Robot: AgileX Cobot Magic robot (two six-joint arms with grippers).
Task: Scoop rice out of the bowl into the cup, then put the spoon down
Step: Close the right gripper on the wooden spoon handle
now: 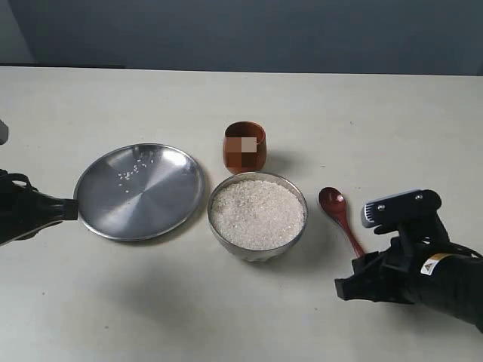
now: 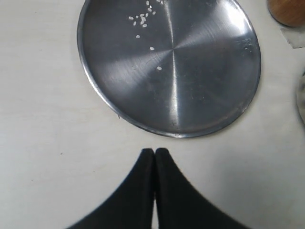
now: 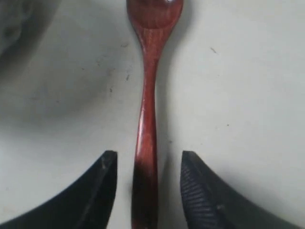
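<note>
The steel bowl holds a level heap of white rice at the table's middle. Just behind it stands the reddish-brown cup. The dark red wooden spoon lies flat on the table right of the bowl, head toward the back. My right gripper is open, its two fingers either side of the spoon's handle with gaps on both sides. In the exterior view its fingertips show by the spoon's handle. My left gripper is shut and empty, resting just off the plate's near edge.
A flat round steel plate with a few loose grains lies left of the bowl; its rim is close to the left fingertips. The pale table stretches to a dark back wall.
</note>
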